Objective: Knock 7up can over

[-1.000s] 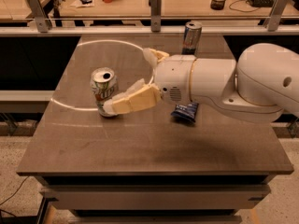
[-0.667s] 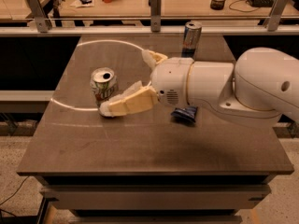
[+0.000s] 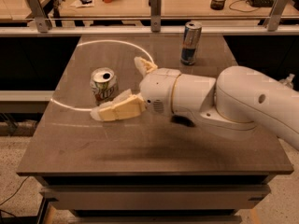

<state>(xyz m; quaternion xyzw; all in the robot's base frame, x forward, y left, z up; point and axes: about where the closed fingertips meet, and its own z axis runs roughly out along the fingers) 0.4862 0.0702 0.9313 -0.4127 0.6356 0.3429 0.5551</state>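
The 7up can stands upright on the left half of the dark table, its silver top with the pull-tab hole showing. My gripper is open, just right of the can. Its near cream finger lies in front of the can's base, held well above the table. The far finger points up behind and right of the can. The white arm reaches in from the right.
A taller blue-and-silver can stands at the table's back right. A dark object lies mostly hidden under the arm. A white arc marks the tabletop. A rail with posts runs behind the table.
The gripper has moved a little left, so the near finger now reaches further across the front of the can's base. The can still stands upright. The arm now covers more of the dark object.
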